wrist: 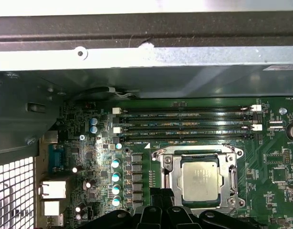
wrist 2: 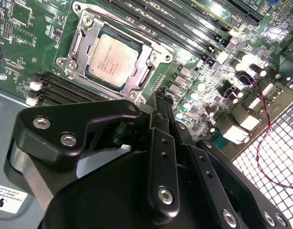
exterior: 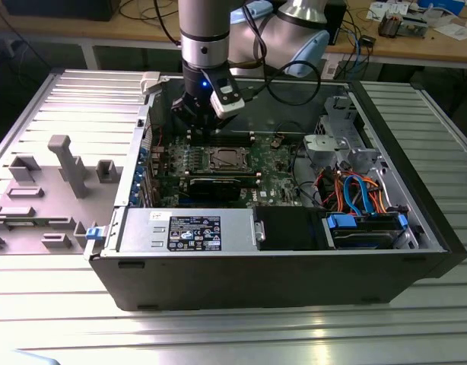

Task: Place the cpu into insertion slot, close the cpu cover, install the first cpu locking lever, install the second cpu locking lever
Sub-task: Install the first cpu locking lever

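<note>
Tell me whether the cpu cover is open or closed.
Closed: in both wrist views the cpu cover lies flat around the cpu, framing its silvery top.

The arm is seen reaching vertically into the open computer case, wrist pointed downward. The black end effector is held above the case's far inner side. In the second wrist view its fingers are pressed together, nothing gripped.

Silver arm with black joint ring, blue light, black looping cables; black gripper with silver screws.
</note>
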`<state>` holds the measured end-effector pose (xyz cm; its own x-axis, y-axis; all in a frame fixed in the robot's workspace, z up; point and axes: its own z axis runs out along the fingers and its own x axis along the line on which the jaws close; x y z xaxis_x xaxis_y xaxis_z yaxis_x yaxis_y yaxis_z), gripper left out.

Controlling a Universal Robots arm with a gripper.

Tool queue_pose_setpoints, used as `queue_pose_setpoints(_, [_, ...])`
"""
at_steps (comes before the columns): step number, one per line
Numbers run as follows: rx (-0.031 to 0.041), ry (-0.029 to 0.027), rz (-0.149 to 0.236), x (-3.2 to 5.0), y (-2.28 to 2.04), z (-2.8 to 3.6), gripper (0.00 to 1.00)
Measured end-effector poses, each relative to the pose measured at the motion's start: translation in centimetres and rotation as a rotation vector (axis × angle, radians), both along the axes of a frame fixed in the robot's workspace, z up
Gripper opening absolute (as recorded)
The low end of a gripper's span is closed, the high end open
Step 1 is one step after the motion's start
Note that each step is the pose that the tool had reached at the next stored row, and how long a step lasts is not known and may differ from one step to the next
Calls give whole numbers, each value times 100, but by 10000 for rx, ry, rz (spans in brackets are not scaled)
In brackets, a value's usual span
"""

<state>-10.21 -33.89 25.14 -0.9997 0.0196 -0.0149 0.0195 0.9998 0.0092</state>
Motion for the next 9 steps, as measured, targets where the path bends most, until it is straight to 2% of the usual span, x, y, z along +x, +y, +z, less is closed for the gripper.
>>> queue_pose_setpoints(9, [1, -1, 0, -9, 15, 10, 11])
